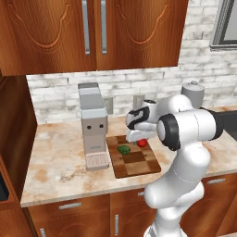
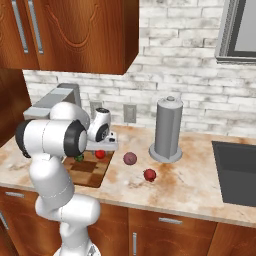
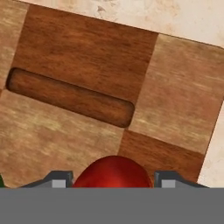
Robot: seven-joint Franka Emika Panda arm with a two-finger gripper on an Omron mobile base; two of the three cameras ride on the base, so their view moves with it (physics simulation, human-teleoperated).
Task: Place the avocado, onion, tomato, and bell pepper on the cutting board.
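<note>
The checkered wooden cutting board [image 1: 134, 164] [image 2: 87, 172] [image 3: 87, 52] lies on the counter in front of the arm. On it rests the dark-green avocado [image 1: 123, 149] [image 2: 79, 158]. My gripper [image 1: 139, 139] [image 2: 101, 150] [image 3: 113, 181] hangs low over the board's far right part, shut on a smooth round red tomato [image 1: 142, 143] [image 2: 100, 154] [image 3: 113, 173]. To the right of the board, the purplish onion [image 2: 130, 158] sits on the counter. The other red item, the bell pepper [image 2: 149, 174], lies nearer the front edge.
A grey appliance [image 1: 94, 125] stands just left of the board. A tall grey canister [image 2: 167, 130] stands behind the onion, and a dark sink [image 2: 235, 170] is at the far right. Wooden cabinets hang overhead.
</note>
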